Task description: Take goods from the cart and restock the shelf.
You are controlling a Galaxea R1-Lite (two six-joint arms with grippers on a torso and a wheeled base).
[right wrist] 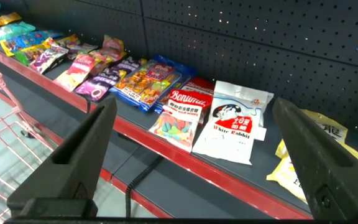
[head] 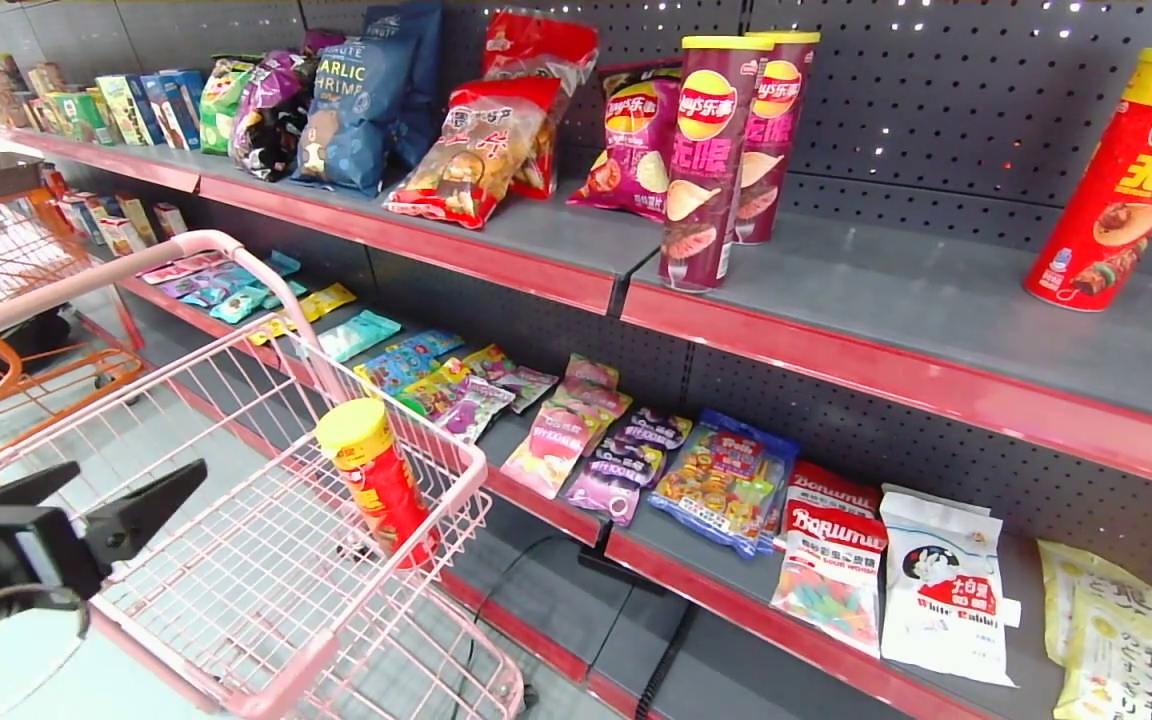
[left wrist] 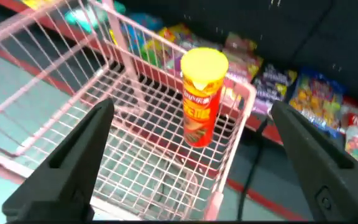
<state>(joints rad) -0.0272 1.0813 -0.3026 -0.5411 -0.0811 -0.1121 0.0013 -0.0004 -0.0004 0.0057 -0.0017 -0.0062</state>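
While the red chip can (head: 376,480) stands on its end in the far corner of the pink cart (head: 266,640), close against the wire walls, both hands hold nothing. In the head view the left hand (head: 136,466) is above the basket with its fingers wide apart, and the can is at about 3 o'clock from it, a little apart from it. The right hand (right wrist: 194,106) also has its fingers apart and is held in front of the lower shelf (right wrist: 166,165), pointing toward the flat bags of sweets (right wrist: 179,118). On the upper shelf (head: 836,290) two purple cans (head: 706,160) stand at about 1 o'clock from the cart can, and one red can (head: 1121,180) stands farther along at about 2 o'clock, with free board between them. I judge that the grasp is not yet begun, and several things could go wrong. Because the can is so near the corner, one finger could strike the wire rim instead of passing beside the can, and this would push the cart or tip the can over. The can looks smooth and round, so a grip near its yellow lid (left wrist: 204,62) could slip. During lifting, its bottom may catch the rim if it does not rise high enough. On the shelf, a careless placing could knock the purple cans down.
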